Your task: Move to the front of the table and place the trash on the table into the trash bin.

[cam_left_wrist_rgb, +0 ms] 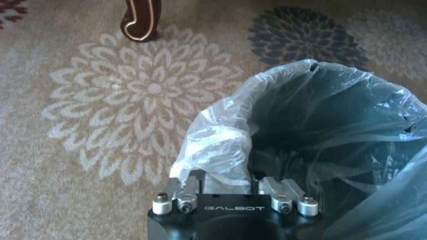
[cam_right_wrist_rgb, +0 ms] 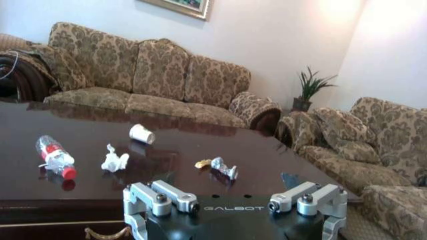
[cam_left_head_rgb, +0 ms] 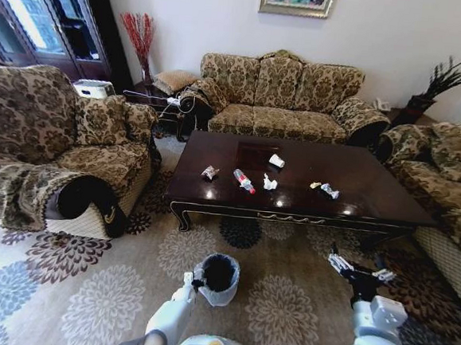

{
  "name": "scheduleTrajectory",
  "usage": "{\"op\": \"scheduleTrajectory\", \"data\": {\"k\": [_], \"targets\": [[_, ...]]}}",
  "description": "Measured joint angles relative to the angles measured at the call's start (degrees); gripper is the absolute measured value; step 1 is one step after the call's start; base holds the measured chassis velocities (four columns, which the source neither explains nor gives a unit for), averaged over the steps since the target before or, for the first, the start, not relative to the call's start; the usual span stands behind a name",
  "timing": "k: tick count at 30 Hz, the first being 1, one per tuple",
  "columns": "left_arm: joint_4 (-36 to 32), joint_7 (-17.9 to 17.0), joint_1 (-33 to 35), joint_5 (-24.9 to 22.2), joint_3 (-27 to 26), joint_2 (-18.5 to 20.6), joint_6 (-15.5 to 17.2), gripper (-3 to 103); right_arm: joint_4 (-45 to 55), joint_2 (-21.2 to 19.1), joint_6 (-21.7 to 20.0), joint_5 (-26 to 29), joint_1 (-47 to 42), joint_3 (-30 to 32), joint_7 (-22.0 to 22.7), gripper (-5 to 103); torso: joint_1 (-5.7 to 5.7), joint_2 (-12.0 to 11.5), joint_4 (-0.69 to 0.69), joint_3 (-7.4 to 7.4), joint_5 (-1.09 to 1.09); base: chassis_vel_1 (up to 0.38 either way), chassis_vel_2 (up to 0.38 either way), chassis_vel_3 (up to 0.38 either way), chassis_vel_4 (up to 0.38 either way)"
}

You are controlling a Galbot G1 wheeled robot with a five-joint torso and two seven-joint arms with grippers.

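The dark glossy table [cam_left_head_rgb: 365, 187] stands ahead, in front of the sofa. On it lies the trash: a clear bottle with red label [cam_left_head_rgb: 244, 181], a white paper cup [cam_left_head_rgb: 276, 161], a crumpled tissue [cam_left_head_rgb: 269, 183] and small wrappers [cam_left_head_rgb: 210, 172] [cam_left_head_rgb: 329, 191]. Low over the carpet, my left gripper [cam_left_head_rgb: 198, 280] is closing on the rim of the bag-lined trash bin [cam_left_head_rgb: 219, 277]; the left wrist view shows the bag's rim [cam_left_wrist_rgb: 220, 150] between its fingers. My right gripper [cam_left_head_rgb: 358, 270] is open and holds nothing, short of the table's front edge, facing the bottle [cam_right_wrist_rgb: 55, 156], tissue [cam_right_wrist_rgb: 115, 161] and cup [cam_right_wrist_rgb: 141, 133].
A patterned armchair [cam_left_head_rgb: 64, 159] flanks the table on the left and another sofa [cam_left_head_rgb: 445, 189] on the right. Flowered carpet [cam_left_head_rgb: 284, 305] lies between me and the table. A carved table leg [cam_left_wrist_rgb: 140, 20] is visible beyond the bin.
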Motion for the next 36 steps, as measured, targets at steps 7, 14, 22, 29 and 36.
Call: {"op": "scheduleTrajectory", "data": {"k": [7,14,22,29,36], "targets": [[-0.6,0.0,0.5,0.2,-0.1,0.0,-0.1,17,0.0,-0.4,0.0,0.0,0.2,0.0,0.3,100,0.00,0.0,0.00,0.00,0.00,0.000,0.000,0.000,0.000],[-5.0,-0.1,2.9,0.8,0.0,0.1,-0.2,4,-0.2,0.1,0.0,-0.2,0.2,-0.2,0.4,100,0.00,0.0,0.03,0.01,0.06,0.000,0.000,0.000,0.000],[-15.9,-0.3,7.7,1.3,0.6,0.2,0.6,3,0.1,0.5,0.1,-0.6,0.1,-0.2,0.5,100,0.00,0.0,0.00,0.00,-0.04,0.000,0.000,0.000,0.000],[-34.6,-0.2,17.6,3.6,2.0,5.6,1.0,3,1.6,0.1,-1.2,0.0,0.1,0.0,0.6,100,0.00,0.0,0.03,0.00,0.03,0.000,0.000,0.000,0.000],[-60.6,1.9,29.0,0.5,-1.6,12.9,5.6,3,3.7,-2.5,-4.8,0.5,0.4,0.2,-1.4,100,0.00,0.0,0.03,0.00,0.05,0.000,0.000,0.000,0.000]]}}
